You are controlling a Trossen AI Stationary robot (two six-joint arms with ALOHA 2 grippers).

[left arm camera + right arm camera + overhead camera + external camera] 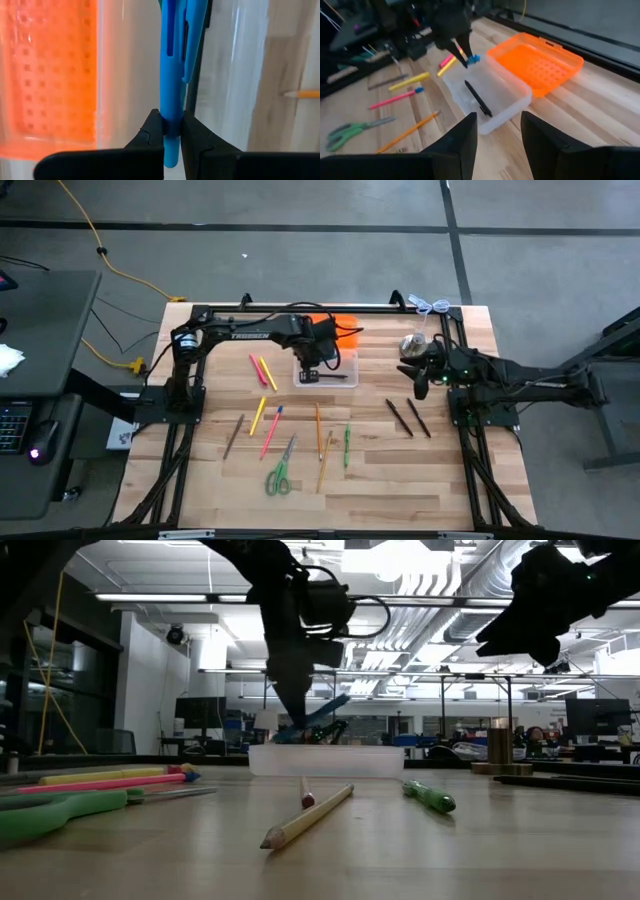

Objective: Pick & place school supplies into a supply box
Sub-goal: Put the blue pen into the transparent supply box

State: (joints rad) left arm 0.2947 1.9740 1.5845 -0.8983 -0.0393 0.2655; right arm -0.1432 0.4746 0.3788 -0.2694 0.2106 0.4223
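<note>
The supply box point(326, 372) is a clear tray with its orange lid point(341, 328) open toward the far edge; a dark pen point(479, 100) lies inside. My left gripper point(312, 375) hangs just over the box, shut on a blue pen point(318, 714). My right gripper point(497, 134) stands open near the table's right side with nothing between its fingers. Loose school supplies lie flat on the table: pink and yellow markers point(261, 370), green-handled scissors point(279, 475), orange pencils point(321, 442), a green pen point(347, 446) and two dark pens point(408, 418). My left gripper pinches the blue pen between its two fingers near one end point(170, 122); a short stub point(170, 155) sticks out behind them. The fingers come from above, pointing steeply down. The pen slants upward past the fingertips and hangs clear above the box's open tray.
A silvery bell-like object point(415, 345) stands at the back right, close to my right arm. The black frame rails point(300, 310) run along the table's far edge and sides. Bare wood lies between the box and the dark pens.
</note>
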